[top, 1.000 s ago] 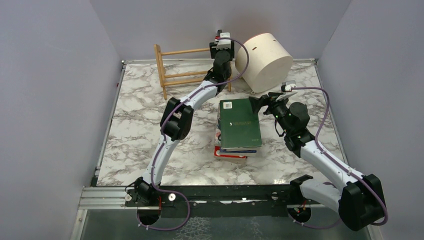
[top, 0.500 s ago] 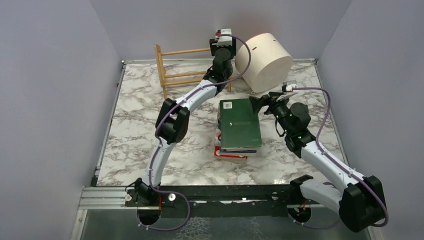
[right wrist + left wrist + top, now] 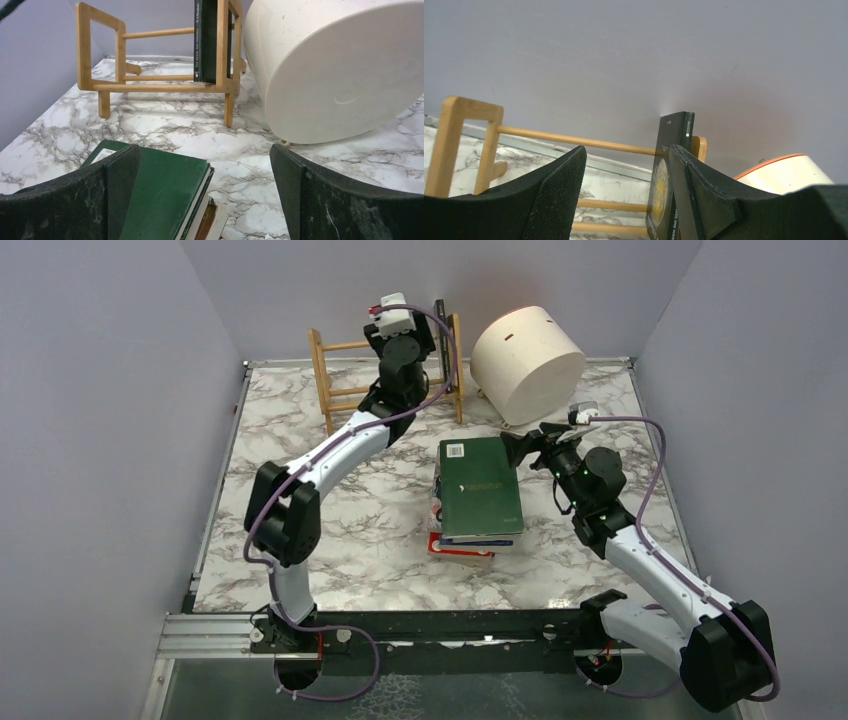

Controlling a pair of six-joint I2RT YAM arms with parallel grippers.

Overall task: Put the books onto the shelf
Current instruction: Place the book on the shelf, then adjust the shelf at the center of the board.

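Left claw [image 3: 626,155], spread and empty, faces the shelf [image 3: 574,141]; a black book [image 3: 672,150] stands upright just ahead of its right finger. Right claw [image 3: 204,150] gapes wide; the stacked books [image 3: 160,195] lie under its left finger.

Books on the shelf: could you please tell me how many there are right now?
1: a black book stands upright at the right end of the shelf, against its end frame. None appear hidden.

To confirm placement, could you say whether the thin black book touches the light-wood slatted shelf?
Touching: the right wrist view shows the thin black book standing upright on the light-wood shelf's bottom rail.
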